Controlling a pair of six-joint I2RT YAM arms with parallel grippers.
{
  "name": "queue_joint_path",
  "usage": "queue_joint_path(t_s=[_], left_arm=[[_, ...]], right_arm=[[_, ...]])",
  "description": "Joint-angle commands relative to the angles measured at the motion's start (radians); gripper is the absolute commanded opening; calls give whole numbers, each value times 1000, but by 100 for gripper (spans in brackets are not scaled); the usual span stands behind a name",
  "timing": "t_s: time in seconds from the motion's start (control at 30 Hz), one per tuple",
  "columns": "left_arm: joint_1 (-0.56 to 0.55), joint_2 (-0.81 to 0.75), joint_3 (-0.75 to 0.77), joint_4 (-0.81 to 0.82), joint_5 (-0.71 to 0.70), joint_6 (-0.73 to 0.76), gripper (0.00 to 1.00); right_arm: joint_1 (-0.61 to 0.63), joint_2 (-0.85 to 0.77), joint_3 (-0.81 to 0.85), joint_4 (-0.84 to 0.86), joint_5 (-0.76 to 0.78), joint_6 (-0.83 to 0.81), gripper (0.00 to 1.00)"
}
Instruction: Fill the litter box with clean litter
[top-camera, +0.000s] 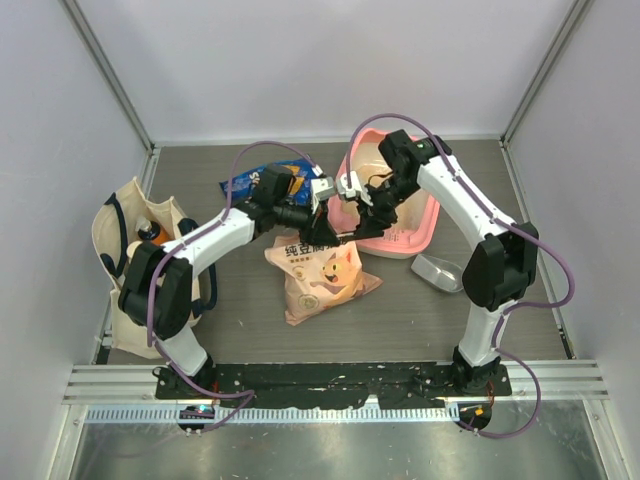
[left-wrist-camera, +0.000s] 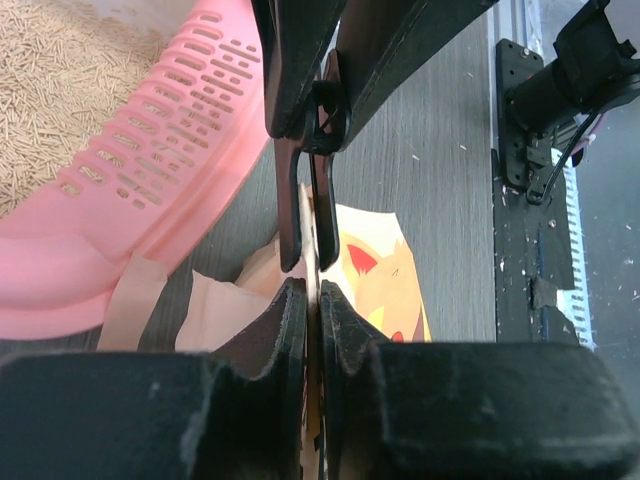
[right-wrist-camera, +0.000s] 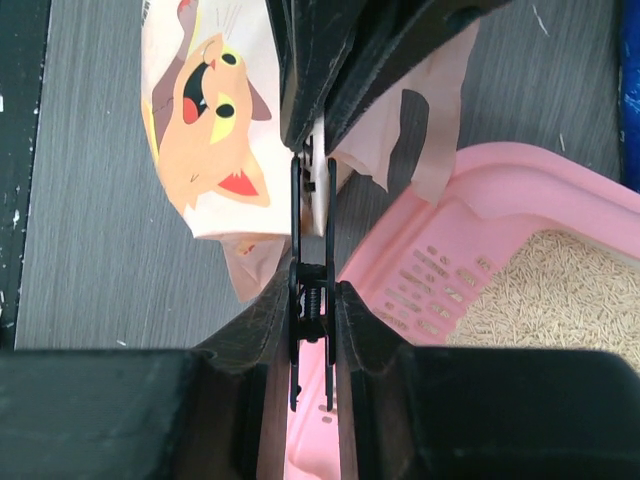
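Note:
The pink litter box (top-camera: 421, 232) lies at the back right, with pale clean litter (right-wrist-camera: 560, 290) in it behind its slotted ledge (left-wrist-camera: 150, 150). The litter also shows in the left wrist view (left-wrist-camera: 60, 80). The pinkish-beige cat-print litter bag (top-camera: 320, 275) stands in front of the box, its top lifted. My left gripper (left-wrist-camera: 312, 290) is shut on the bag's thin top edge. My right gripper (right-wrist-camera: 313, 285) faces it, shut on a black spring clip (right-wrist-camera: 312, 230) that sits on that same edge. The two grippers meet beside the box's near-left corner (top-camera: 345, 222).
A cream tote bag (top-camera: 140, 250) stands at the left wall. A blue chip bag (top-camera: 262, 180) lies behind the left arm. A grey scoop (top-camera: 437, 272) rests to the right of the litter bag, near the right arm. The black base rail (left-wrist-camera: 520, 200) runs along the near edge.

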Motion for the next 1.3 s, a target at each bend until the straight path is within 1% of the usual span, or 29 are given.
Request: queue_joint_path(t_s=[0.0, 0.1, 0.23, 0.33, 0.37, 0.5, 0.57, 0.63, 0.67, 0.77, 0.93, 1.27], left_arm=[[20, -30, 44, -41, -30, 51, 21], [31, -61, 40, -118, -35, 100, 34], [45, -112, 17, -216, -32, 201, 35], [49, -135, 0, -278, -32, 257, 31], [51, -139, -12, -285, -35, 263, 27], [52, -158, -40, -301, -47, 284, 19], [52, -165, -54, -302, -52, 297, 14], [54, -168, -68, -295, -53, 301, 11], [54, -170, -72, -290, -53, 300, 8], [52, -168, -85, -253, -52, 281, 3], [52, -168, -92, -213, -41, 248, 0], [51, -159, -68, -155, -23, 176, 0]], right_arm=[[36, -42, -14, -164, 26, -29, 2], [47, -39, 2, -163, 40, -26, 2], [59, -33, 40, -164, 75, -25, 2], [73, -33, 58, -164, 101, -22, 2], [76, -31, 65, -164, 107, -17, 2], [100, -30, 94, -164, 143, 4, 2], [105, -33, 98, -164, 153, 12, 2], [110, -36, 100, -164, 157, 20, 2], [114, -39, 98, -164, 163, 26, 2], [127, -42, 95, -164, 170, 35, 2], [156, -27, 100, -164, 189, 60, 2], [189, 18, 164, -164, 244, 107, 2]])
